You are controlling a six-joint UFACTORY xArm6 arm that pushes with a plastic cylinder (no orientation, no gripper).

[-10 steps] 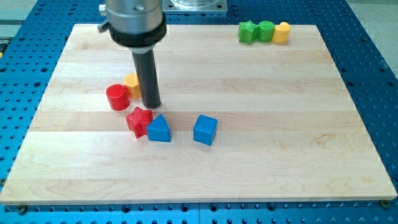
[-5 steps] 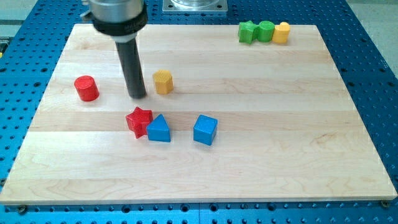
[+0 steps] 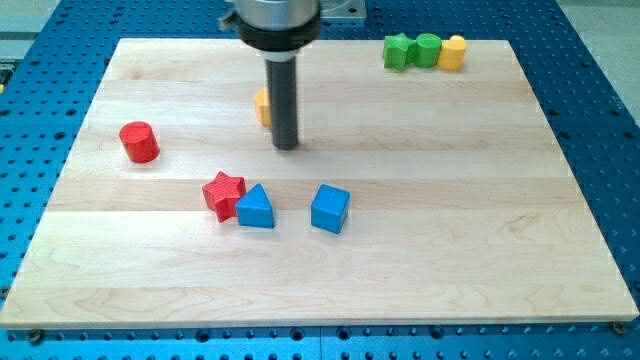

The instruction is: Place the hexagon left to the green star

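The yellow hexagon [image 3: 262, 107] lies in the upper middle of the board, mostly hidden behind my rod. My tip [image 3: 286, 146] rests on the board just right of and below the hexagon. The green star [image 3: 399, 51] sits at the view's top right, first in a row with a green cylinder [image 3: 427, 49] and a yellow block [image 3: 453, 51]. The hexagon is far to the left of the star and lower in the view.
A red cylinder [image 3: 139, 142] stands at the left. A red star [image 3: 223, 193] touches a blue triangle [image 3: 255, 208] in the lower middle, with a blue cube [image 3: 330, 208] to their right. The wooden board [image 3: 560, 250] lies on a blue perforated table.
My tip has moved right, from left of the hexagon to its right side. The hexagon has slid up the view a little. The red cylinder has stayed where it was.
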